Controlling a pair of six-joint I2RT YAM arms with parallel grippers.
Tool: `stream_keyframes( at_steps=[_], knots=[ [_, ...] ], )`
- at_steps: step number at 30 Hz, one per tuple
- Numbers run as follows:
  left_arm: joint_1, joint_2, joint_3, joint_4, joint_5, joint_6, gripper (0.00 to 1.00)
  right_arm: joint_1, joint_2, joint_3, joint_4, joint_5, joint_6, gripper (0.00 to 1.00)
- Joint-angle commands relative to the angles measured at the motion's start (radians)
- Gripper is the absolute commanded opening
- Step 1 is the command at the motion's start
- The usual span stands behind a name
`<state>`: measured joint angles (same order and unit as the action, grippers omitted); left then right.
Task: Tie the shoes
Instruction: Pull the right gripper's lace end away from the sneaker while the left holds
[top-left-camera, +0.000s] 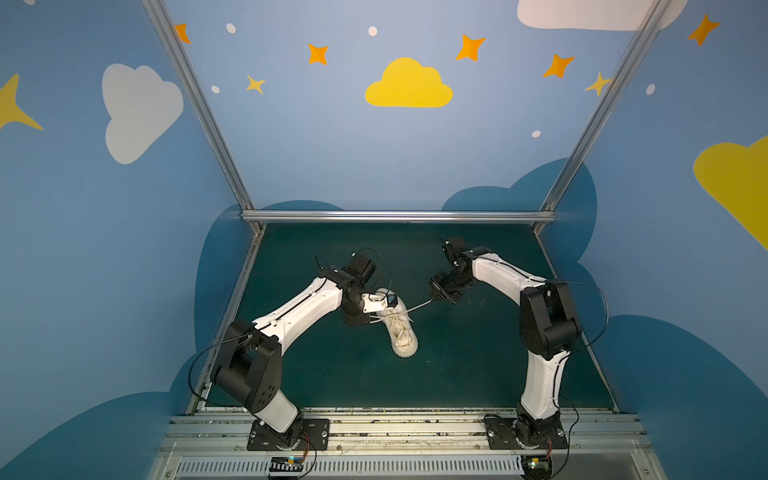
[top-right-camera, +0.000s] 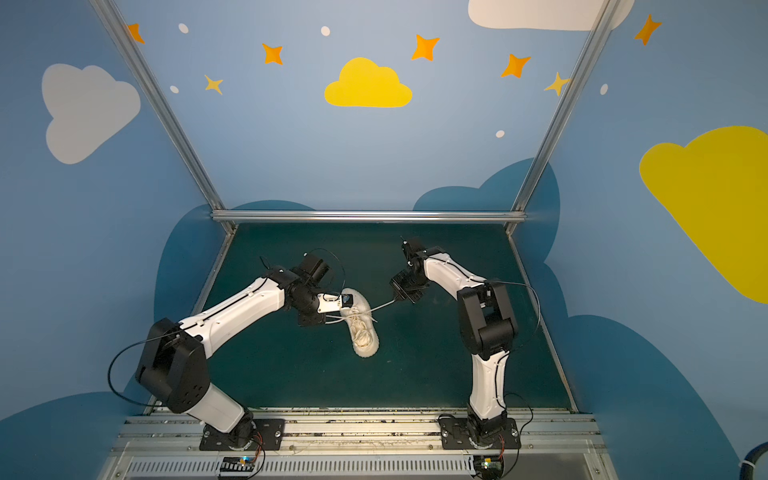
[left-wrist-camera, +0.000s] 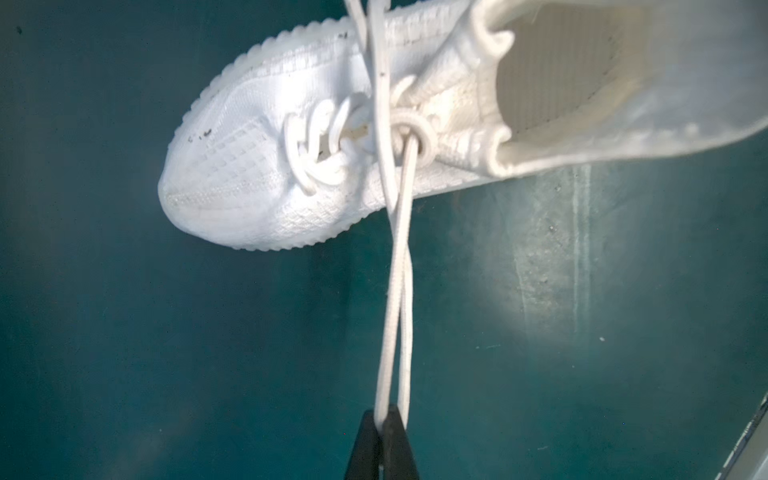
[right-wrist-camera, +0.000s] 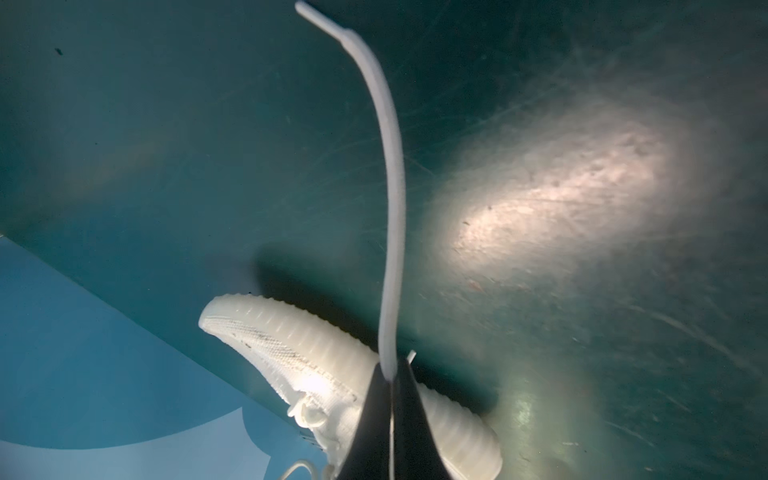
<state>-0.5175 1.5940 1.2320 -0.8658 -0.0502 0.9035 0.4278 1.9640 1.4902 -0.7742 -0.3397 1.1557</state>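
Observation:
The shoe (top-left-camera: 402, 334) (top-right-camera: 365, 338) lies on the green mat in both top views, toe towards the back. It is an off-white knit sneaker with a ribbed sole (right-wrist-camera: 316, 332). My left gripper (left-wrist-camera: 384, 419) (top-left-camera: 369, 320) is shut on a lace (left-wrist-camera: 395, 291) just left of the shoe. Two strands cross on their way from a wrap at the tongue (left-wrist-camera: 415, 133) to it. My right gripper (right-wrist-camera: 390, 374) (top-left-camera: 434, 298) is shut on the other lace (top-left-camera: 419, 306) (right-wrist-camera: 392, 187), stretched taut to the right and back. The lace's free end curls beyond the fingers.
The green mat (top-left-camera: 478, 353) is bounded by an aluminium rail at the back (top-left-camera: 399, 216), blue painted walls at both sides, and the arms' mounting rail at the front (top-left-camera: 399, 428). The left arm's wrist hangs over the shoe's toe end.

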Motion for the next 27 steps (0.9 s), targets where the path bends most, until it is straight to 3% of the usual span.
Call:
stream_keyframes(
  at_steps=[1,21,27],
  knots=[
    [-0.005,-0.037,-0.006,-0.054,-0.091,-0.026,0.03,-0.017,-0.07,-0.018,-0.046,0.075,0.01,0.0],
    [-0.008,0.03,0.004,-0.021,-0.063,0.002,0.03,-0.112,-0.289,-0.13,-0.153,0.253,-0.009,0.0],
    [-0.007,0.045,0.013,-0.03,-0.067,-0.016,0.03,-0.157,-0.316,-0.192,-0.142,0.243,-0.011,0.0]
  ],
)
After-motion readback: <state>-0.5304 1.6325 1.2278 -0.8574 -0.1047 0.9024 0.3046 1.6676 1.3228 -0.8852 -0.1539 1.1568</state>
